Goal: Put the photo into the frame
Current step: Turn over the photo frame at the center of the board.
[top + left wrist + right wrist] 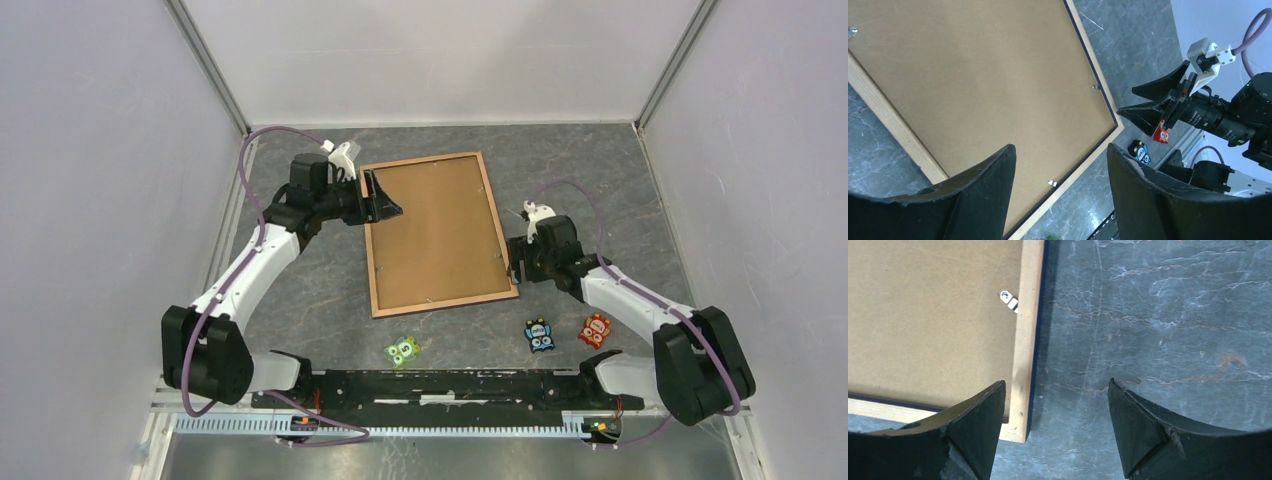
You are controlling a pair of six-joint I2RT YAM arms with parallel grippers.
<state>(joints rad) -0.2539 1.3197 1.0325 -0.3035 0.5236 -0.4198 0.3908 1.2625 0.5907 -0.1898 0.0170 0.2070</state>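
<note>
Top external, frame (445,301): flat on bench (320,300), mid-area, wood back up, brown board (435,230) filling it
Top external, left fingers (383,198): at frame's far-left corner, spread, holding nothing
Top external, right fingers (514,262): at right rail near the near corner, spread, holding nothing
Top external, toys: green (403,350), blue (540,336), red (595,330), on bench between frame and arm bases
Left wrist, fingers: apart, gap bare; board and rail below, contact can't tell
Left wrist, right fingers: spread, just past frame's corner
Right wrist, fingers: apart; one over rail by the corner, other over bare bench
Right wrist, clip (1009,300): metal, on rail, lapping board
</note>
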